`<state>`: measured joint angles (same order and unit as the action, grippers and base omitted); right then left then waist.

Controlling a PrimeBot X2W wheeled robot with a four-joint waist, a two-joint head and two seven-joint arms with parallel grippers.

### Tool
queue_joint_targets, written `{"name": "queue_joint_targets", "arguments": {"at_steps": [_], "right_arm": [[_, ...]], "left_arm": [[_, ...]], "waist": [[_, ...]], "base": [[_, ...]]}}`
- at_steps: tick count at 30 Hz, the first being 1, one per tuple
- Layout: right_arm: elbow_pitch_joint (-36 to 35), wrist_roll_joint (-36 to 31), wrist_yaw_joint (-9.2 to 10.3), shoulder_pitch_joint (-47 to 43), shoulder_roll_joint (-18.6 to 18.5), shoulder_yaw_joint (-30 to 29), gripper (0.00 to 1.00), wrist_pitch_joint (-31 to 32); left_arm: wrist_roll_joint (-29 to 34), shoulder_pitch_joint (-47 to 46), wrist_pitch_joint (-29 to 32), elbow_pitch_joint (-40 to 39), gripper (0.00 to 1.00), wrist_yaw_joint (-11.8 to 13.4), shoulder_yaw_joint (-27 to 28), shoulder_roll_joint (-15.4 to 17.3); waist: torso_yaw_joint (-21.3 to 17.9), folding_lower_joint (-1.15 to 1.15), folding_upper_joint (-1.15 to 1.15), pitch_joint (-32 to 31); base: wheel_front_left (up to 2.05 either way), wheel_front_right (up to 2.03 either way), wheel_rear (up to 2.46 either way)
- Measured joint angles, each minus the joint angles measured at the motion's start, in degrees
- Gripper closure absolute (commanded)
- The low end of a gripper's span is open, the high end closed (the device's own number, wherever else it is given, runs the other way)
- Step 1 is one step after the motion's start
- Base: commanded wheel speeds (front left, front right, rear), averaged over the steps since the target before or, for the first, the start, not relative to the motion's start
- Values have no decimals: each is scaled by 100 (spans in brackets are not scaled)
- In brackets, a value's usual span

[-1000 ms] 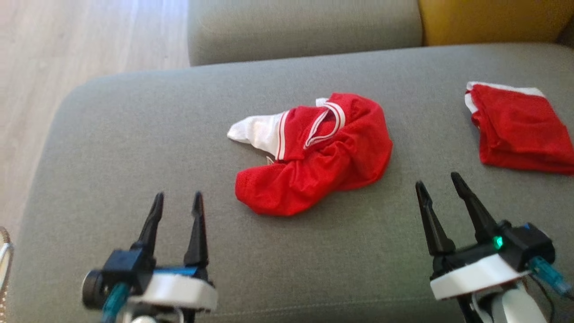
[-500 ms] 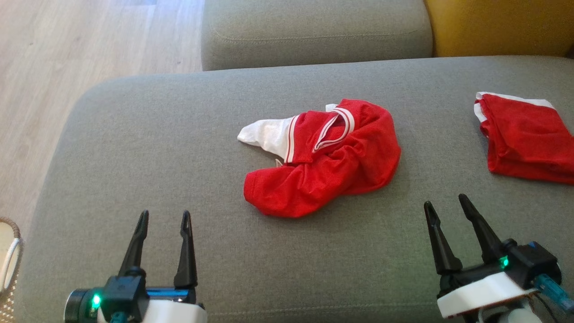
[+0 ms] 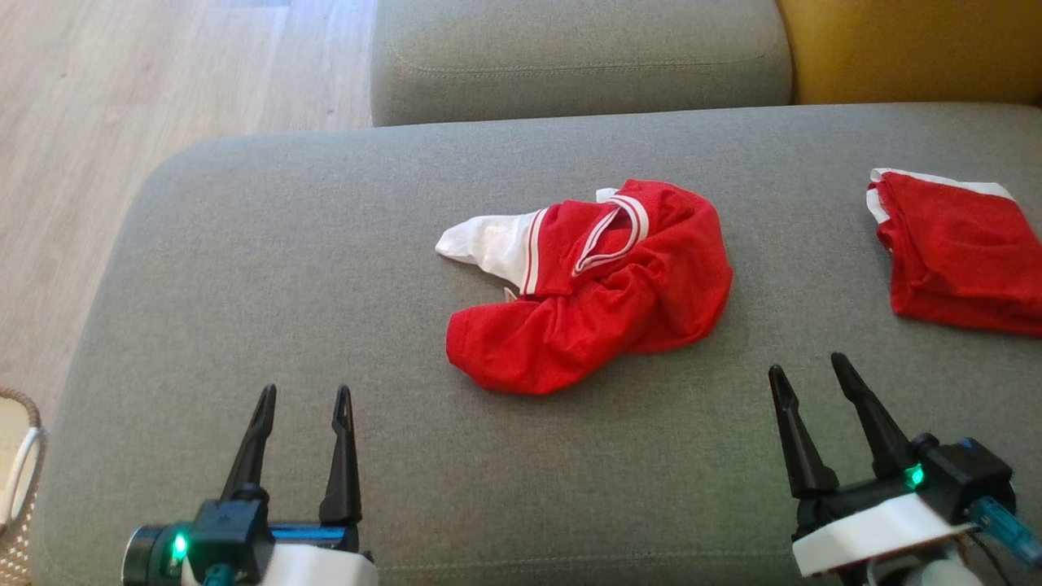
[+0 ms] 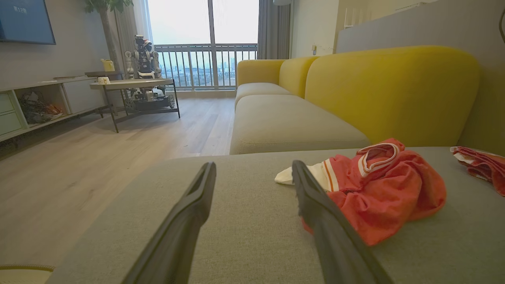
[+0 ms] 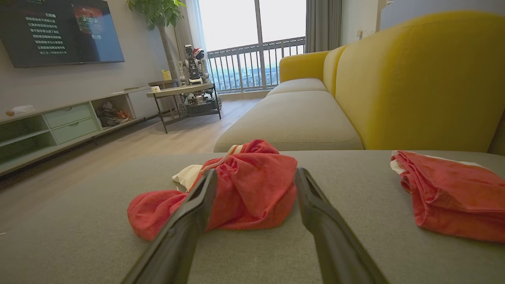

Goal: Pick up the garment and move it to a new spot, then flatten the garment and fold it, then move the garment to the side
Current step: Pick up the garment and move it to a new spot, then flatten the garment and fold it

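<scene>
A crumpled red garment [image 3: 602, 293] with white trim and a white sleeve lies in the middle of the grey cushion [image 3: 244, 268]. It also shows in the left wrist view as the garment [image 4: 378, 189] and in the right wrist view as the garment [image 5: 252, 189]. My left gripper [image 3: 305, 399] hovers open near the front left, well short of the cloth. On the front right, my right gripper [image 3: 806, 366] is open too, a short way from the garment's right edge. Neither holds anything.
A second red garment [image 3: 961, 252], folded flat, lies at the cushion's right edge. Behind are another grey seat [image 3: 578, 57] and a yellow backrest [image 3: 912, 49]. Wood floor [image 3: 122, 106] lies to the left, with a wicker basket [image 3: 16, 480] at the lower left.
The whole head view has shifted a little, so the camera moved. Both grippers sit slightly lower in view than a second ago; both stay open. The garment lies unchanged.
</scene>
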<state>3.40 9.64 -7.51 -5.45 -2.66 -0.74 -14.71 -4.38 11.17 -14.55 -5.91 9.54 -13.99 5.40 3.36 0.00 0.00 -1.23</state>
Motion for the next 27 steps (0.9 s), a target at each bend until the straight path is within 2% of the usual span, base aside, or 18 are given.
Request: {"name": "queue_joint_targets", "arguments": {"at_steps": [11,16,23,27], "right_arm": [[11,0,0,1,1,5,0,0],[-3,-30,0,24,1,19,0,0],[-65,-111,0,353,2,77,0,0],[-83,-169,0,526,1,97,0,0]], "left_arm": [[-32,-1,0,82,0,-169,41,-104],[-156,-176,0,465,0,-420,-27,-146],[-372,-1554,-10,1448,0,-803,-501,-218],[-474,-2382,35,2218,0,-989,-960,-230]], "waist": [[18,0,0,45],[6,0,0,181],[-118,1,0,571],[-242,2,0,852]], "base": [[0,0,0],[0,0,0],[0,0,0],[0,0,0]]}}
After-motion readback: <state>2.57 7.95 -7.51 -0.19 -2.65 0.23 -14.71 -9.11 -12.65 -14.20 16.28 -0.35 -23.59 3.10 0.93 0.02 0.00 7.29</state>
